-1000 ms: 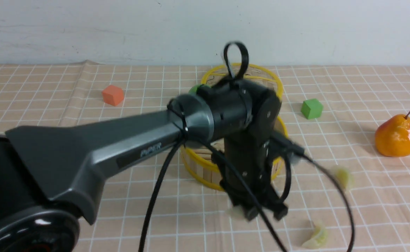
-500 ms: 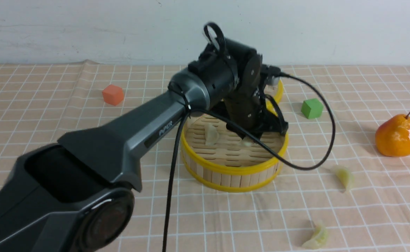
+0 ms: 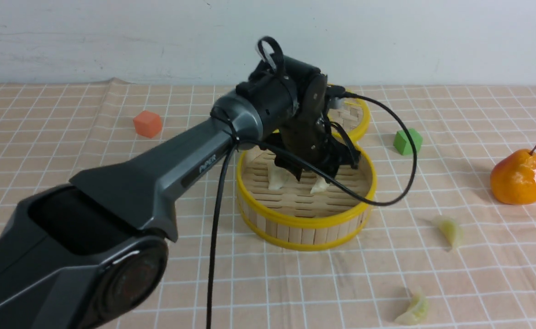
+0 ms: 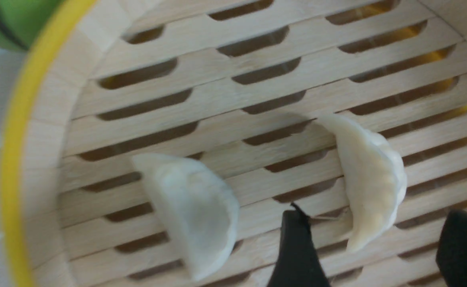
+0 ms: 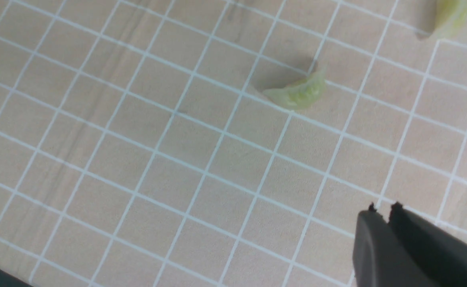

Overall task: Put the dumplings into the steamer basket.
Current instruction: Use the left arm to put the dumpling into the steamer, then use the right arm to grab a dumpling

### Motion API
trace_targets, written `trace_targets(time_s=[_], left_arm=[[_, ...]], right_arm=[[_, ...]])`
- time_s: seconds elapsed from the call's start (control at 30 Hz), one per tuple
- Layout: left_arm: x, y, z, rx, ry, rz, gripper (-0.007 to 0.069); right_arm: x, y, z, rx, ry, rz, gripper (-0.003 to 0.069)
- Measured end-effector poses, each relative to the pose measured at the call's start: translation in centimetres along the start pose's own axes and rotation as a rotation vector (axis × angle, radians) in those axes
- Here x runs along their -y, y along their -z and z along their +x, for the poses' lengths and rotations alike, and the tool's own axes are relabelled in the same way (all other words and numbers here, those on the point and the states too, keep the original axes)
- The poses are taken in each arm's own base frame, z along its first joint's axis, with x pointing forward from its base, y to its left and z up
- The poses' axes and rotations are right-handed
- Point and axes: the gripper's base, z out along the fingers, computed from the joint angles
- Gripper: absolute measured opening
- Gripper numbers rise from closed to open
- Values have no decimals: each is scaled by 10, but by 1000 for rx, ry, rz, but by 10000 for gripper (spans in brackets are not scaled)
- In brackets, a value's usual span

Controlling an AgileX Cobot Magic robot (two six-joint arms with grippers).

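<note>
My left tool point(image 4: 375, 211), prongs apart, hangs over the slatted bamboo steamer basket point(image 3: 304, 224), which holds two off-white crescent dumplings point(image 4: 193, 215) point(image 4: 371, 179). Two translucent green dumplings point(image 3: 448, 230) point(image 3: 414, 310) lie outside it on the desk point(image 3: 67, 137). My right tool point(image 5: 383, 209) is pressed together.

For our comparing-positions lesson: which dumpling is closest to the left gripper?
The off-white dumpling between the open left gripper's jaws, in the steamer basket. The other off-white one lies beside them; both green ones lie outside it.
</note>
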Motion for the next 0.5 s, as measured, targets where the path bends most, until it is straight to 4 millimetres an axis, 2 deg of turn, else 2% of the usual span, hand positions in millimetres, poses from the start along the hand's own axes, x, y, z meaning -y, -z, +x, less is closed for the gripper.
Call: trace_targets(time_s=[0.03, 0.1, 0.2, 0.3, 0.4, 0.43, 0.47, 0.5], left_arm=[[-1, 3, -1, 3, 2, 0, 451], [-4, 47, -13, 60, -1, 3, 453], [-4, 114, -22, 152, -29, 17, 406], [-5, 183, -22, 228, -56, 32, 304], [-8, 235, -14, 267, -87, 35, 155], [-8, 238, -14, 272, -89, 36, 155], [-9, 259, -11, 312, -99, 43, 82], [-9, 269, -10, 331, -101, 46, 40]], right_arm=[[0, -1, 0, -5, -3, 0, 62], [1, -16, -5, -71, -32, 2, 66], [4, -40, -14, -143, -70, 8, 80], [7, -75, -25, -202, -123, 21, 131], [11, -110, -38, -245, -179, 36, 231], [11, -112, -39, -248, -183, 37, 240], [13, -131, -48, -251, -220, 46, 328], [14, -140, -50, -262, -240, 51, 358]])
